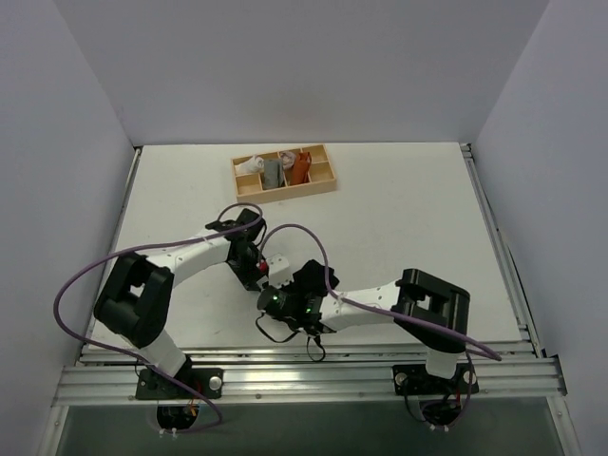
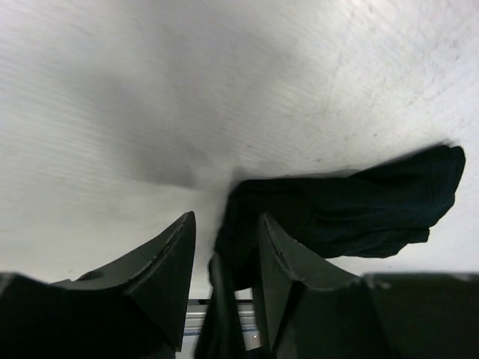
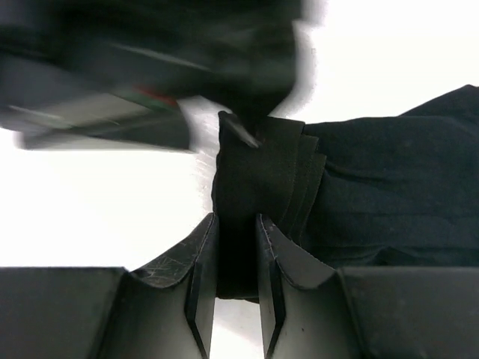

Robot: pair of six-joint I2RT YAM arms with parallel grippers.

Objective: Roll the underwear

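Observation:
The black underwear (image 1: 311,277) lies bunched on the white table near the front, between the two arms. In the left wrist view the underwear (image 2: 344,209) stretches to the right, and the jaws of my left gripper (image 2: 227,218) stand apart, empty. My right gripper (image 3: 236,217) is shut on a folded, stitched edge of the underwear (image 3: 374,187), with cloth touching both fingers. The left gripper (image 3: 150,67) shows blurred just beyond that edge. From above, the left gripper (image 1: 261,271) and right gripper (image 1: 277,298) meet closely.
A small wooden tray (image 1: 285,193) stands at the back of the table, holding a white roll (image 1: 252,165), a grey roll (image 1: 274,171) and an orange-brown roll (image 1: 300,168). Purple cables loop over both arms. An aluminium rail runs along the front edge.

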